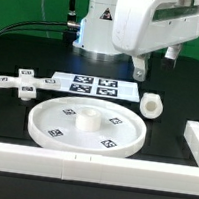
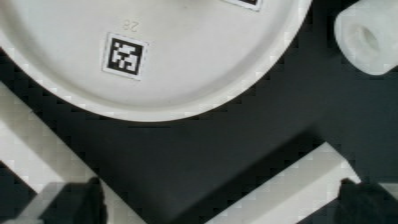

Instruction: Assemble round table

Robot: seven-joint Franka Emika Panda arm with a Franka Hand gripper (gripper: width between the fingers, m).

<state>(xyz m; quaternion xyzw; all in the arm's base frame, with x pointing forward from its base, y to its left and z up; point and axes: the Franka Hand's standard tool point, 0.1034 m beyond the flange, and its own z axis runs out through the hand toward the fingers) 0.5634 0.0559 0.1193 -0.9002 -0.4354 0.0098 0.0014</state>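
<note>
Now the hand (image 1: 141,66) hovers empty above the table (image 1: 178,97); first pick not yet made

Jaws stand wide apart in the wrist view, nothing between them; round disc (image 1: 87,124) lies flat mid-table, short leg (image 1: 152,107) just beside its rim toward the exterior view's right, cross-shaped foot (image 1: 24,81) well apart at the left; next, likely: descend squarely over the leg and close.

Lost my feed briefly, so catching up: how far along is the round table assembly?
Done: nothing joined yet. The round disc lies flat, the short leg sits loose to the exterior view's right of it, and the cross-shaped foot lies apart on that view's left. In hand: nothing; the end effector is open and empty, above the table beside the disc. Left: every joining step.
</note>
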